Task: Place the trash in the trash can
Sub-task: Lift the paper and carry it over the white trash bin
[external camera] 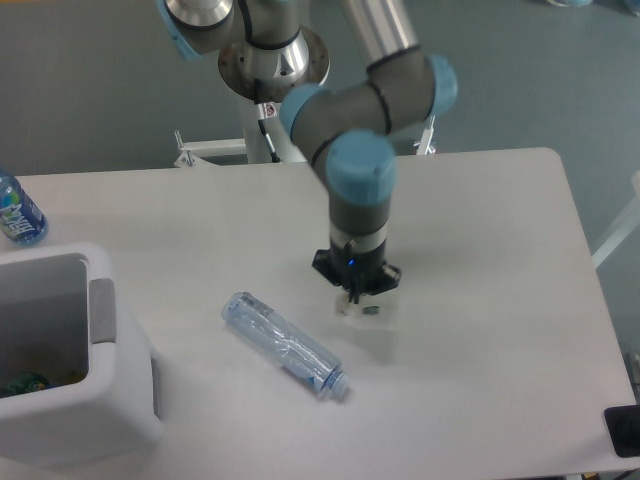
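A small crumpled white wrapper hangs between my gripper's fingers. The gripper is shut on it and held a little above the table, with a faint shadow underneath. The clear crushed plastic bottle lies on the table to the lower left of the gripper, apart from it, its cap end pointing to the lower right. The white boxy trash can stands at the front left corner with a grey patch on its rim. Some coloured scraps lie inside it.
A blue-labelled water bottle stands at the left edge behind the trash can. A black object sits at the table's front right corner. The arm's base rises behind the table's back edge.
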